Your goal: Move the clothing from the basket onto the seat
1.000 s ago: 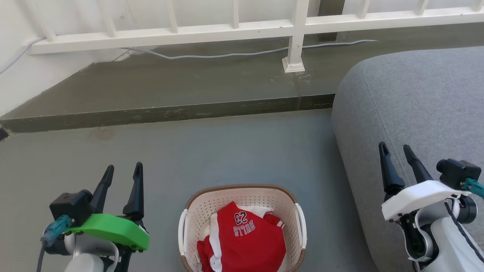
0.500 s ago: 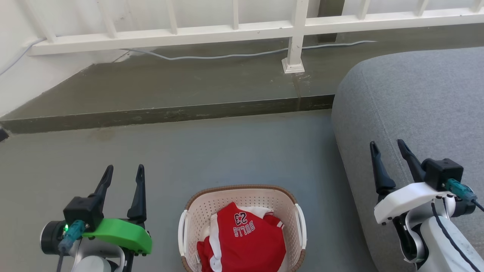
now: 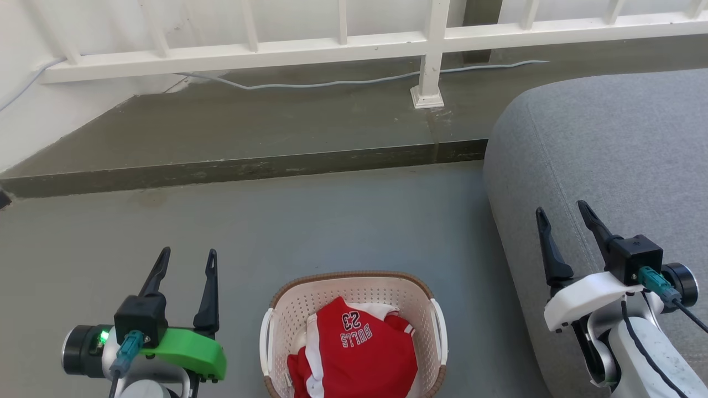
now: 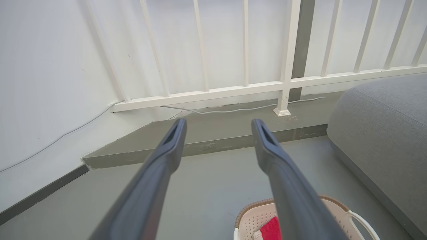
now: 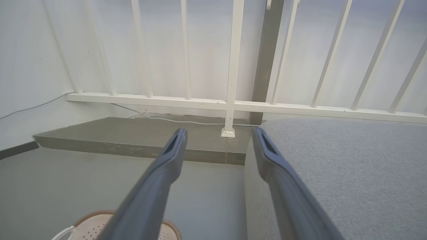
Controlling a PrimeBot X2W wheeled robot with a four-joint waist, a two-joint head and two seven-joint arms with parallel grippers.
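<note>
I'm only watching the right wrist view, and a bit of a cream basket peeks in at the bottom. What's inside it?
Observer: Red clothing, piled in the basket.
Operator: Any writing on it?
Observer: Yes, "BULLS 23" on the top piece, upside down in the head view.
Operator: Is the other arm touching it?
Observer: No. The left gripper stands apart on the basket's left, fingers open and empty.
</note>
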